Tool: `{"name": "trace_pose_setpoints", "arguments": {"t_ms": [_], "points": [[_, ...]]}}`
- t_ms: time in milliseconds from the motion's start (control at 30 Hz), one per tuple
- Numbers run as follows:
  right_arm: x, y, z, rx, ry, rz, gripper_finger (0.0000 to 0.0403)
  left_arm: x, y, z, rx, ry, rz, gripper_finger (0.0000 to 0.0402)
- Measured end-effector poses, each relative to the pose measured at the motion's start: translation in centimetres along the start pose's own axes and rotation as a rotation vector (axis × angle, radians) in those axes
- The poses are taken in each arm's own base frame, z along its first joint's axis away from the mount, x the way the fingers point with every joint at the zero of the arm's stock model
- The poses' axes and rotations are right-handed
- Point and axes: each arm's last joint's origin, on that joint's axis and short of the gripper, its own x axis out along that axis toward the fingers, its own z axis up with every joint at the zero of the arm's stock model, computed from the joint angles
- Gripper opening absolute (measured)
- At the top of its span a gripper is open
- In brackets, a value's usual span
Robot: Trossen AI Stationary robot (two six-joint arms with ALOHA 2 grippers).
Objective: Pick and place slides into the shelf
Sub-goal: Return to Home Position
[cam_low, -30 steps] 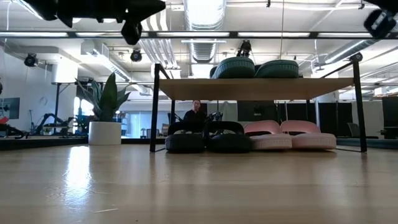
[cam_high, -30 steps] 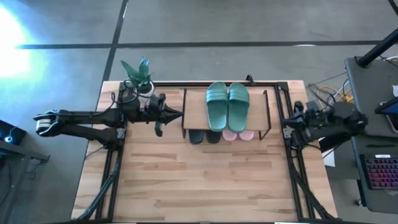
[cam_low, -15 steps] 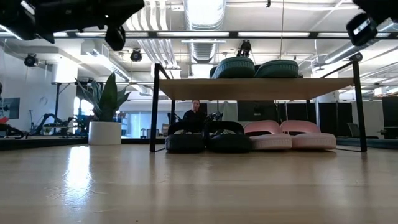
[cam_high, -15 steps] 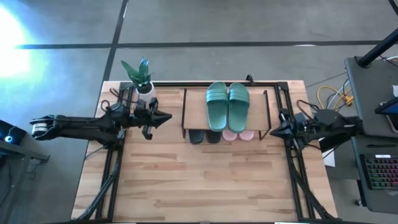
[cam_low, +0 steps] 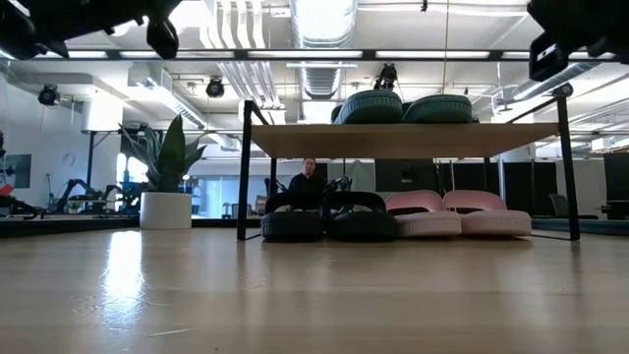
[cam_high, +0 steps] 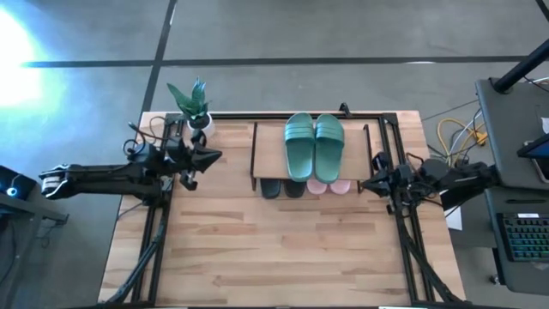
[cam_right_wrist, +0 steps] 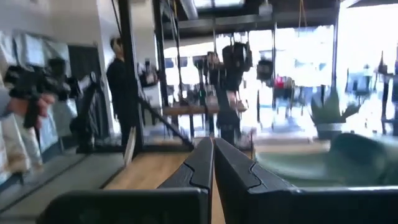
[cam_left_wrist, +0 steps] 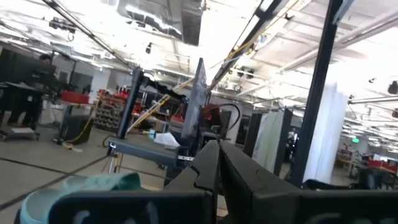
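Table (cam_high: 283, 253): shelf (cam_high: 270, 159) full at the back.
My left gripper (cam_high: 216, 155), right gripper (cam_high: 366, 183): pinched closed, empty.
Risk: a wide swing home clips my right gripper on the shelf.

Slides (cam_high: 300, 148) atop and beneath shelf (cam_high: 269, 154)

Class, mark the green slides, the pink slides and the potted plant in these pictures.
green slides (cam_high: 299, 137): high view, on one slide's strap.
pink slides (cam_low: 491, 223): low view, on one slide's side.
potted plant (cam_low: 165, 209): low view, on the white pot.
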Motion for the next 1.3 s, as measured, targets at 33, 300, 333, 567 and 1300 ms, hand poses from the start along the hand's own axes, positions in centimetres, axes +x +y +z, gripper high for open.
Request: {"name": "trace_pose_setpoints", "arguments": {"t_ms": [33, 300, 333, 567, 1300], "points": [[0.1, 0.0, 0.0, -0.007, -0.028, 0.006, 0.0009, 0.0, 0.0, 0.0, 0.0, -0.002, 0.0, 0.0], [0.4, 0.1, -1.7, 0.004, -0.087, 0.066, 0.0009, 0.3, 0.2, -0.5, -0.009, 0.026, 0.017, 0.0], [0.4, 0.2, -2.0, 0.003, -0.088, 0.08, 0.0009, 0.3, 0.3, -0.6, -0.011, 0.035, 0.02, 0.0], [0.5, 0.3, -3.1, 0.053, -0.05, 0.151, 0.0009, 0.6, 0.7, -1.9, -0.019, 0.096, 0.039, 0.0], [0.3, 0.9, -4.5, 0.197, 0.131, 0.351, 0.0009, -3.4, 0.7, -3.8, -0.017, 0.062, 0.022, 0.0]]}}
